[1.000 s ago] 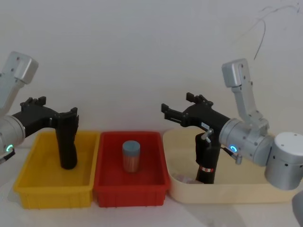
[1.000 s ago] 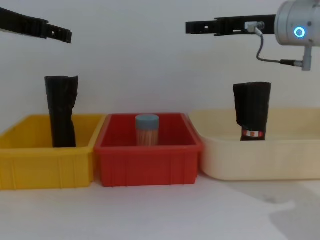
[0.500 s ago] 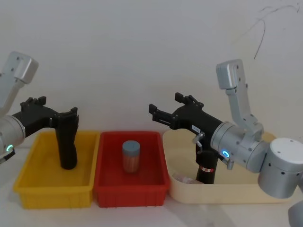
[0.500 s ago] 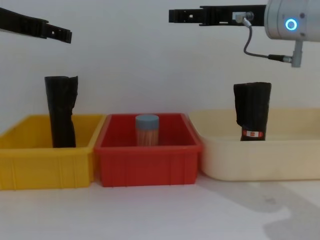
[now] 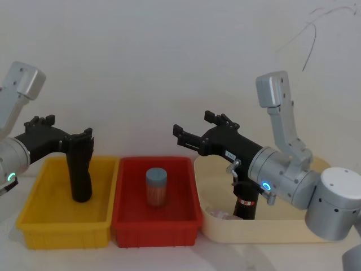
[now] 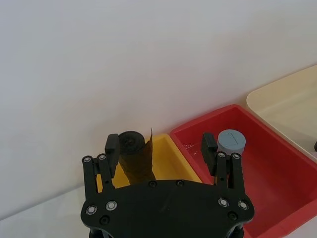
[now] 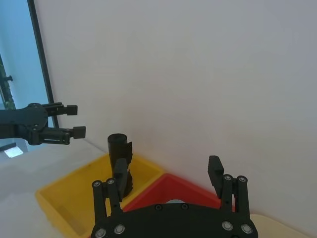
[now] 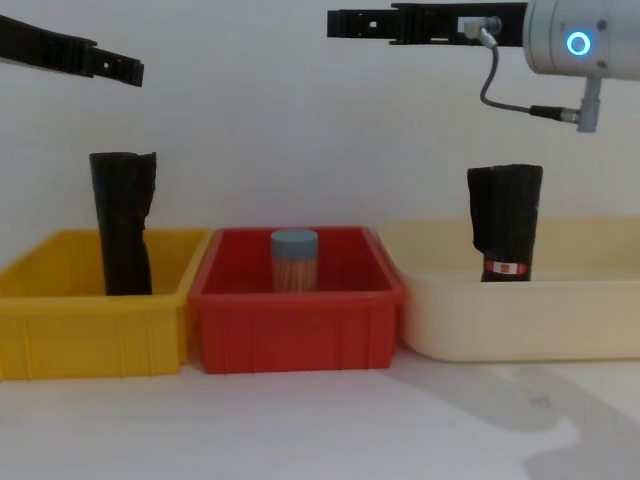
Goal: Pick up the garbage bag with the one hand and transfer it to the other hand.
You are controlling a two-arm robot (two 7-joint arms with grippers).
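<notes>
White wall behind three bins. We see the garbage bag [image 5: 246, 202] upright in the cream bin [image 5: 282, 228], its top hidden by the right arm. Right gripper [image 5: 197, 130] and left gripper [image 5: 63, 127] both spread, empty, held high.

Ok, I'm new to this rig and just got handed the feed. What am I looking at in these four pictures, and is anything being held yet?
It is a robot with two arms, each ending in black jaws. Two pictures come from cameras on its body, one on the head looking down and one on the chest looking across the table. The other two come from cameras on the wrists, looking out past each arm's own jaws.

On the table stand three bins in a row. The yellow bin holds a plain black roll. The red bin holds a small jar with a blue lid. The cream bin holds the garbage bag, a black roll with a red-and-white band near its base.

Nothing is held. The left gripper hangs open above the yellow bin. The right gripper is open too, up in the air above the red bin and the near end of the cream one.
</notes>
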